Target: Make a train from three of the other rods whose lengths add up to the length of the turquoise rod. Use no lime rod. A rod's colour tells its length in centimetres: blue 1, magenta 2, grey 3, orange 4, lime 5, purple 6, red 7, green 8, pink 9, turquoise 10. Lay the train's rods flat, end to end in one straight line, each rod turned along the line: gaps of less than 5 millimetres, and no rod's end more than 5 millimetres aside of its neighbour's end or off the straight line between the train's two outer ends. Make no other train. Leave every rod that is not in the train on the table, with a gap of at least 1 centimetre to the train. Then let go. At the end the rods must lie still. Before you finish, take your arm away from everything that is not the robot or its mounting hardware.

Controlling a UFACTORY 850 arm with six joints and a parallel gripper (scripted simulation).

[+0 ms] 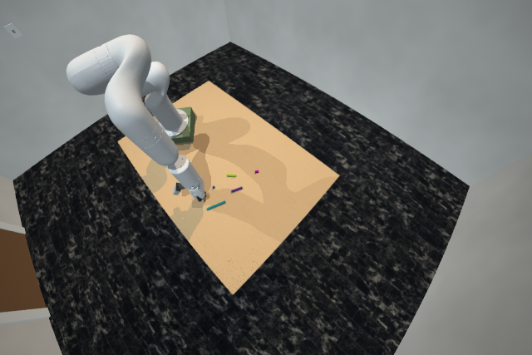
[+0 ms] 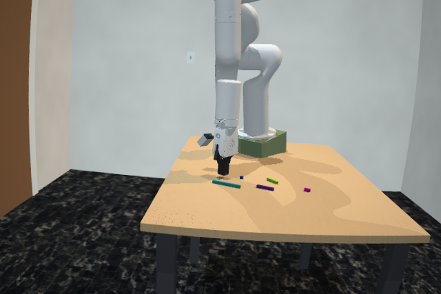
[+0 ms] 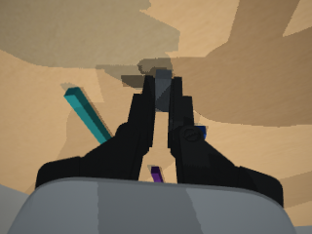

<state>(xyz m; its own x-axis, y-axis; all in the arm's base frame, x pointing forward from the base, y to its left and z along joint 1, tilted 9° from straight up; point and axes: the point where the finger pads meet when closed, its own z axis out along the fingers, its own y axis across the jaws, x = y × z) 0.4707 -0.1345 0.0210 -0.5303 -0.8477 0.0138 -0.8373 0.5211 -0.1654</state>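
My gripper (image 1: 200, 199) (image 2: 223, 173) is shut on a grey rod (image 3: 163, 90), seen between the fingertips in the wrist view. It hangs a little above the table, beside one end of the turquoise rod (image 1: 216, 205) (image 2: 226, 184) (image 3: 88, 114). The small blue rod (image 1: 213, 187) (image 2: 241, 177) (image 3: 203, 132) lies on the table, partly hidden by a finger in the wrist view. The purple rod (image 1: 236, 189) (image 2: 265, 187) (image 3: 157, 175) lies apart from the blue and turquoise rods. No rods on the table touch.
The lime rod (image 1: 231, 175) (image 2: 272, 180) lies behind the purple rod in the exterior view. The short magenta rod (image 1: 257, 171) (image 2: 306, 189) lies farthest from the gripper. The arm's green base block (image 1: 186, 130) (image 2: 262, 149) stands at the back of the table.
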